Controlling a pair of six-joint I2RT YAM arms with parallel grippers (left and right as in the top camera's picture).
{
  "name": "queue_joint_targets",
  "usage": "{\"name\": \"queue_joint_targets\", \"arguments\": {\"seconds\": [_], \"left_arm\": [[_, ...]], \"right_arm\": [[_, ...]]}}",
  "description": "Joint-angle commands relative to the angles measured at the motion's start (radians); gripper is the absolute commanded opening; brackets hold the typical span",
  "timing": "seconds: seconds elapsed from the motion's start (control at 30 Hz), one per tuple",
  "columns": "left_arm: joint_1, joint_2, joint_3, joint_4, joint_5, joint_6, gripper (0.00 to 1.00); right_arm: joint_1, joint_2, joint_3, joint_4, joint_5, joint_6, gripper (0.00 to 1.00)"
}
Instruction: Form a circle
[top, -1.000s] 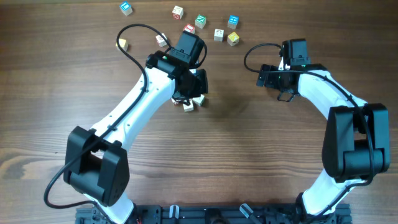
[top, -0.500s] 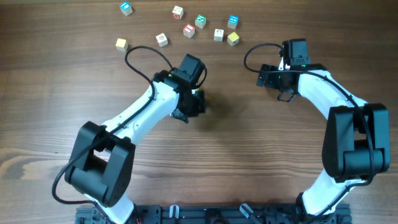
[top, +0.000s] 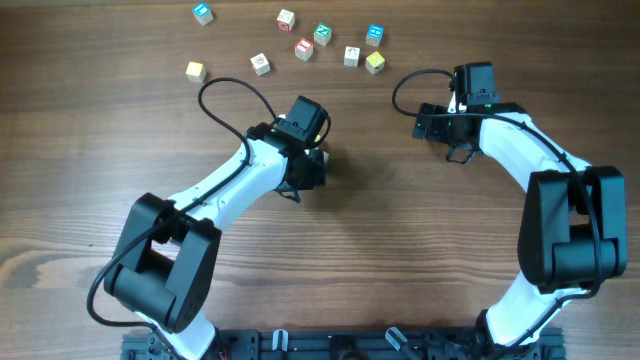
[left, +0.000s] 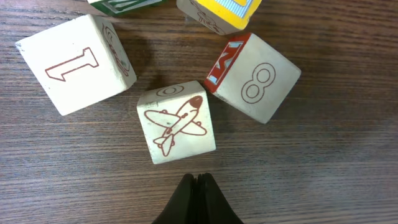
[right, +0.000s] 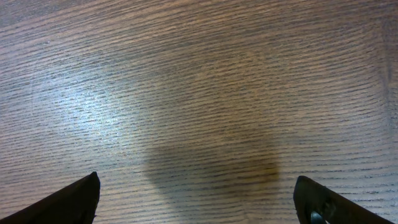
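The left hand (left: 198, 190) is hanging clenched and empty, its tips pressing together at the bottom centre of the wrist view, just below the airplane cube (left: 177, 124). That cube is forming the circle (left: 168, 93) with the "1" cube (left: 71, 62), the "8" cube (left: 258, 84) and two more cut off at the top edge. Overhead, the left arm is hiding the circle near frame centre. The right hand (right: 199, 199) is spreading wide, released, over bare worktop (right: 199, 74). Loose cubes (top: 303, 48) are lying along the top.

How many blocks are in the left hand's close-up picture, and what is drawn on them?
Number blocks: 2, the 1 block and the 8 block
Airplane block: 1
Blocks cut off at the top: 2, the green-edged block and the yellow block
Total: 5
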Motion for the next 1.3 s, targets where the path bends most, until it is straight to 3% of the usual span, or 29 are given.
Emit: {"name": "queue_joint_targets", "arguments": {"seconds": [0.0,1.07,1.27], "left_arm": [[-0.003,0.000,-0.029,0.019,-0.023,-0.010,0.04],[-0.005,0.000,-0.066,0.070,-0.094,-0.014,0.04],[0.012,-0.043,-0.015,-0.027,-0.035,-0.013,0.04]], "right_arm": [[0.003,-0.031,0.018,0.002,0.019,-0.013,1.00],[0.003,-0.031,0.018,0.002,0.019,-0.013,1.00],[0.003,-0.031,0.018,0.002,0.019,-0.013,1.00]]}}
